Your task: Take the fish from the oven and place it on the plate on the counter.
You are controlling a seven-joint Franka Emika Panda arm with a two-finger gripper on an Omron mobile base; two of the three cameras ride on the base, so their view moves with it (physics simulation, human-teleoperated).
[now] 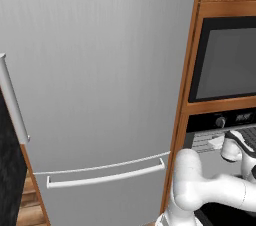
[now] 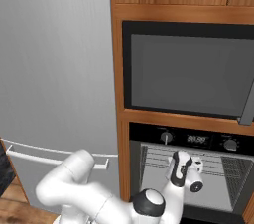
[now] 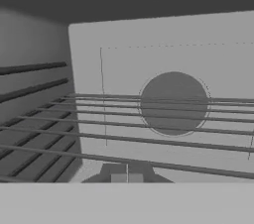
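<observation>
Grey metal fills what my hand camera looks at: the inside of the oven (image 3: 163,69), with its pale back wall, a round darker fan disc (image 3: 172,103) on that wall, and thin wire rack bars (image 3: 149,126) running across in front of it. Ribbed shelf guides (image 3: 32,89) line the wall on the left of that view. My gripper (image 3: 127,177) sits at the bottom of that view, its two small fingertips pressed together with nothing between them.

From the right base camera I see my hand (image 2: 184,167) held at the oven's open mouth, just below the black control strip (image 2: 198,139) with its knobs and small display. Above that strip is the dark glass-fronted appliance (image 2: 188,69) in its wooden surround (image 2: 119,94). To the left stands a tall grey fridge (image 1: 100,70), with a long horizontal handle (image 1: 105,177) low on its front.

I cannot tell where the fish is; no rack I can see carries it. The rack bars in front of me are bare.
</observation>
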